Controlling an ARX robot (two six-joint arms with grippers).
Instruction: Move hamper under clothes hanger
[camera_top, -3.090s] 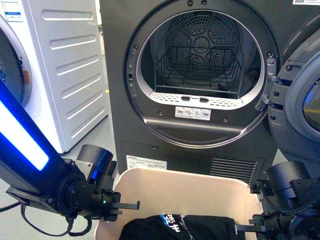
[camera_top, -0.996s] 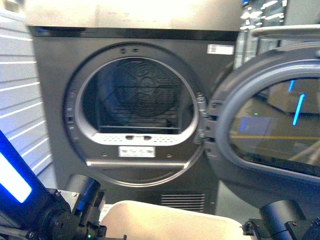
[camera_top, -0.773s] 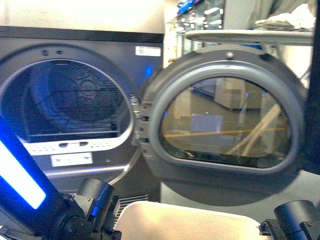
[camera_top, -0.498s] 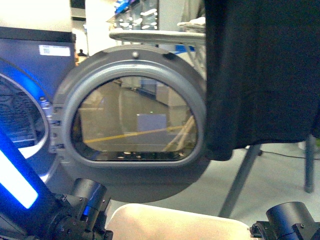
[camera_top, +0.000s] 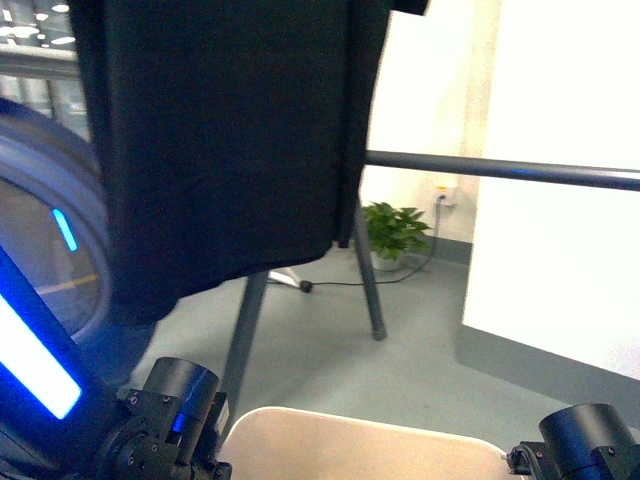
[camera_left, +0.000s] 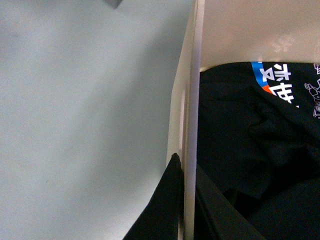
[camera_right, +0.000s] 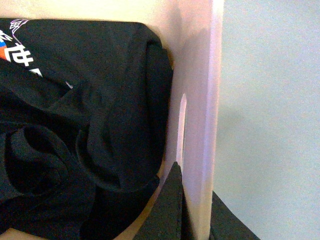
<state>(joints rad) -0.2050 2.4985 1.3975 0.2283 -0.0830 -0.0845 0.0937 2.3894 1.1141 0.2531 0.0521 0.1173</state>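
Note:
The beige hamper (camera_top: 360, 445) shows at the bottom of the front view, held between my two arms. My left gripper (camera_left: 187, 200) is shut on the hamper's left wall (camera_left: 192, 100), one finger outside, one inside. My right gripper (camera_right: 192, 210) is shut on the right wall (camera_right: 200, 125) by its handle cut-out. Black clothes with white and blue print (camera_left: 260, 140) lie inside, also seen in the right wrist view (camera_right: 75, 125). The clothes hanger's dark bar (camera_top: 500, 170) and slanted legs (camera_top: 365, 270) stand ahead, with a black T-shirt (camera_top: 220, 140) hanging at upper left.
A dryer door with a blue reflection (camera_top: 50, 250) is at the left edge. A white wall panel (camera_top: 560, 280) stands on the right. A potted plant (camera_top: 395, 230) and a cable lie on the grey floor (camera_top: 400, 370) beyond the rack.
The view has swung right: the dryer and its open door slid off to the left, and the rack with the black T-shirt came to the front. Both grippers still hold the hamper.

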